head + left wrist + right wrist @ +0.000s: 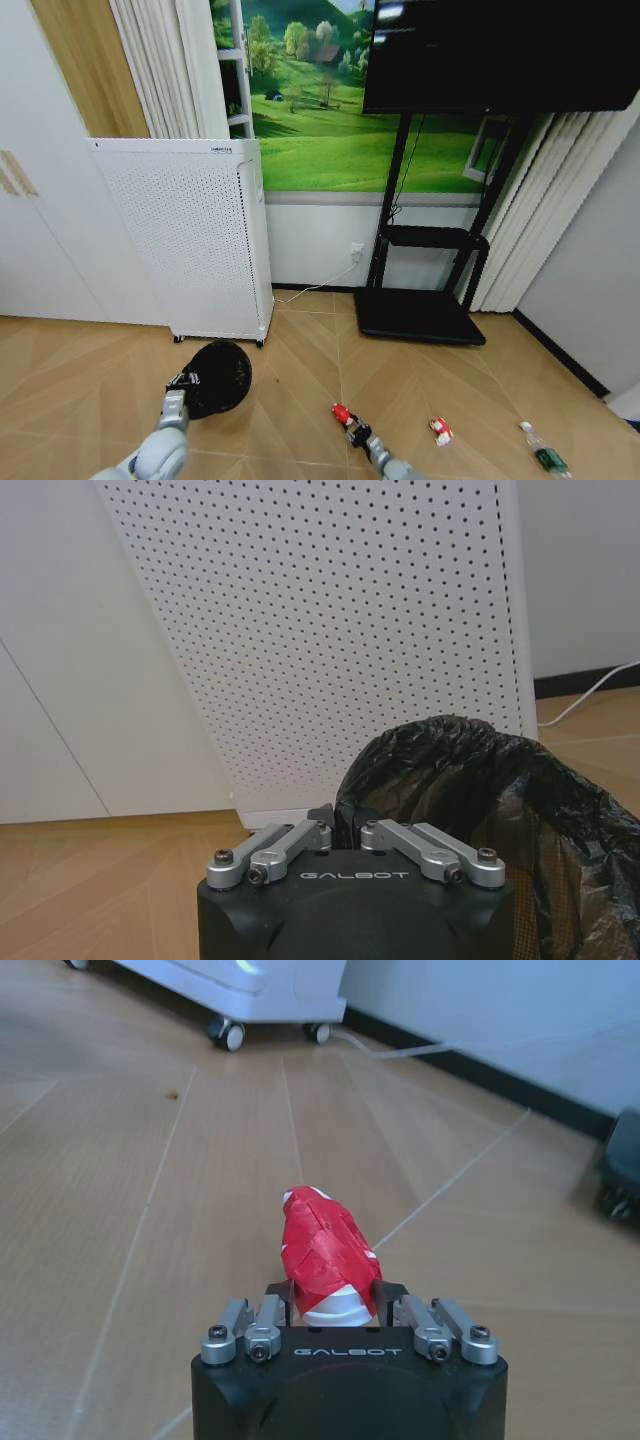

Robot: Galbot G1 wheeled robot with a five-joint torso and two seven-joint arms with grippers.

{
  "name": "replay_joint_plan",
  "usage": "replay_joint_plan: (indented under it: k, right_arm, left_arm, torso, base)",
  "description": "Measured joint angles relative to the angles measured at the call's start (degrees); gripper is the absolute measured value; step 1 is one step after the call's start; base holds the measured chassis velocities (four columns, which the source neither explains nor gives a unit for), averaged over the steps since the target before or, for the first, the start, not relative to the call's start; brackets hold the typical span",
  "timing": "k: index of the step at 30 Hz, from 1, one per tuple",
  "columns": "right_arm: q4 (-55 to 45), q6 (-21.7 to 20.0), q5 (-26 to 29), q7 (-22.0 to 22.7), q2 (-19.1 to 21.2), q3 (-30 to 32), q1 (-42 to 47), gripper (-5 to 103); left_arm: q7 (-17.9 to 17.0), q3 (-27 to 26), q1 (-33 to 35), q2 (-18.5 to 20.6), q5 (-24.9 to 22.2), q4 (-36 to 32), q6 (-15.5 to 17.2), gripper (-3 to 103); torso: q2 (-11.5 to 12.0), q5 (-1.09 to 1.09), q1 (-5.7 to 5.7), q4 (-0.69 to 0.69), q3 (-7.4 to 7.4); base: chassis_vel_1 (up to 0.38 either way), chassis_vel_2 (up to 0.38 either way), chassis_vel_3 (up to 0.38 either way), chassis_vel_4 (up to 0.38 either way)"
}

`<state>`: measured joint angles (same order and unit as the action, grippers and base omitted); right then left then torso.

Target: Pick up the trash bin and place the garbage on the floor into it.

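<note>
Black mesh bin: the trash bin sits lower left of the head view on the wood floor, just in front of the white perforated air purifier; a thin black bag lines it and folds over the rim
Left hand: the left hand is at the bin's near rim; in the left wrist view its fingers are pinched together on the bagged rim
Bin handling: likely light and fairly stiff in the wire, but the bag film looks slick and crinkly, so a rim pinch through wire and bag together seems the sound hold; it may swing or tilt when lifted by one edge
Red wad: the red wad, red with white showing beneath, is lower centre of the head view; it looks soft, light and crushable
Right hand: the right hand is closed on the wad's near end, the rest jutting out over the floor
Other garbage: the red-and-white wrapper and the clear bottle with green label lie lower right, well apart from the bin
Head view adds: the spread of bin and litter, and the TV stand
Wrist views add: each hold up close, the bag's wrinkles, and the purifier's castors
</note>
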<state>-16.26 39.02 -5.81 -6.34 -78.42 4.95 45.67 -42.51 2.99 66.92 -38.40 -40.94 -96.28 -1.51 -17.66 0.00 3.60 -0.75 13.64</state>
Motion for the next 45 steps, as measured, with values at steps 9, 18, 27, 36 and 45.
replay_joint_plan:
  k: [9, 18, 27, 36, 45]
  right_arm:
    - [-10.7, 4.6, -0.6, -0.2, 7.2, -0.2, 2.9, 41]
    - [-35.6, 6.4, 9.2, -3.5, 23.2, -1.3, 8.0, 41]
    - [-48.3, 2.4, 14.3, -3.5, 26.0, -7.1, 9.0, 41]
    - [-50.0, 1.7, 15.0, -3.4, 24.7, -11.7, 7.0, 41]
    - [-50.7, 0.5, 17.1, -3.3, 24.4, -13.9, 5.2, 41]
  left_arm:
    - [-1.1, 7.4, -5.7, -1.0, -0.7, 2.5, 1.4, 7]
    - [-5.5, 24.7, -26.0, -7.6, -7.1, 7.9, 4.2, 7]
    - [-7.9, 34.7, -37.4, -15.5, -11.5, 11.8, 5.2, 7]
    - [-9.4, 38.8, -39.9, -20.1, -12.2, 13.7, 5.2, 7]
    - [-10.4, 42.8, -41.1, -24.9, -12.6, 15.4, 5.3, 7]
  torso:
    - [0.0, 0.03, 0.0, 0.03, 0.0]
    - [0.0, 0.06, 0.0, -0.02, 0.0]
    - [0.0, 0.01, 0.0, 0.0, 0.01]
    - [0.0, 0.01, 0.0, 0.01, 0.0]
    - [0.0, 0.0, 0.0, 0.0, 0.0]
  base:
    - [0.0, 0.0, 0.0, 0.0]
    - [0.0, 0.0, 0.0, 0.0]
    - [0.0, 0.0, 0.0, 0.0]
    - [0.0, 0.0, 0.0, 0.0]
    - [0.0, 0.0, 0.0, 0.0]
